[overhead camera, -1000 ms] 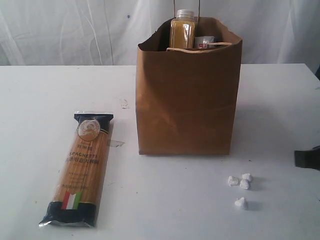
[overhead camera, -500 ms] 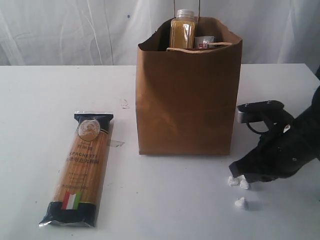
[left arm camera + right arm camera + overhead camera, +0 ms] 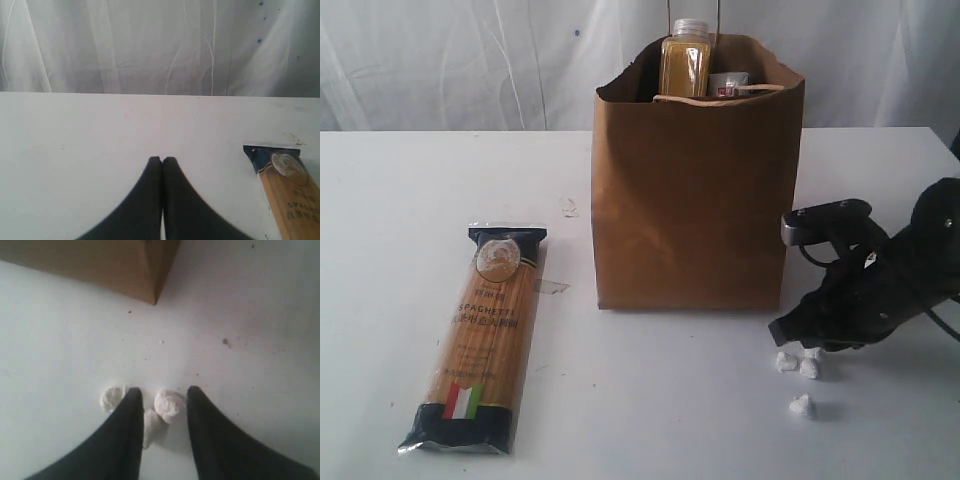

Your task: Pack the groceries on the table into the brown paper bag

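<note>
The tall brown paper bag [image 3: 695, 190] stands upright mid-table, its corner [image 3: 125, 265] also showing in the right wrist view. A yellow-grain bottle [image 3: 685, 58] with a white cap pokes out of its top beside a small white item [image 3: 728, 85]. The long spaghetti packet [image 3: 485, 335] lies flat to the bag's left, and its end [image 3: 287, 190] appears in the left wrist view. My left gripper [image 3: 162, 160] is shut on nothing, well above bare table. My right gripper [image 3: 164, 391] is open, straddling small white lumps [image 3: 169, 404] near the bag's front right corner.
Several white lumps [image 3: 801, 405] lie on the white table [image 3: 620, 420] at front right; one [image 3: 112, 397] sits just outside my right gripper's left finger. A scrap of tape [image 3: 552, 287] lies between packet and bag. A white curtain hangs behind.
My right arm has come in from the right edge and settled low over the white lumps, edging slightly left. Bag and spaghetti packet have not moved.
</note>
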### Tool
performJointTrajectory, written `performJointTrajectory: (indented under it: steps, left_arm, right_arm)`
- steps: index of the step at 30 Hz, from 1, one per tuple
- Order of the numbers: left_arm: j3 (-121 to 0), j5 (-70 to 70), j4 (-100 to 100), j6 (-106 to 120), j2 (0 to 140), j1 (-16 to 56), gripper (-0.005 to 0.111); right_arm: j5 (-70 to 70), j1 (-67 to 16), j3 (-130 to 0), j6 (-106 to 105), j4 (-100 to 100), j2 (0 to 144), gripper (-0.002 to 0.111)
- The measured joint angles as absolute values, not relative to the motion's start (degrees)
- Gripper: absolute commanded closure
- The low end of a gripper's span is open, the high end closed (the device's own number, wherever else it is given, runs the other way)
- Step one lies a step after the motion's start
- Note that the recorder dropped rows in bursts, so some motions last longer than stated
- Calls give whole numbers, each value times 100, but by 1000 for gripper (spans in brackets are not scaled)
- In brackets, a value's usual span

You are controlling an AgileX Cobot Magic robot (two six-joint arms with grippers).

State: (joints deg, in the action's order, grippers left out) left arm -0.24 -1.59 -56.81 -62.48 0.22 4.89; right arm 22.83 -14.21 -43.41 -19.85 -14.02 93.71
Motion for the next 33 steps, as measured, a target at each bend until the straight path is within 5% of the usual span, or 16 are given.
performJointTrajectory:
  steps: [8, 15, 33]
  left_arm:
    - [-24, -159, -5681, -6248, 22, 489, 106]
    - [-24, -159, -5681, -6248, 22, 489, 106]
    - [-24, -159, -5681, -6248, 22, 489, 106]
  right_arm:
    - [2034, -1421, -4341, -1997, -1295, 9910, 80]
    - [2090, -1421, -4341, -2009, -1305, 9876, 95]
    - [4435, -1430, -4558, -1350, -1563, 7343, 95]
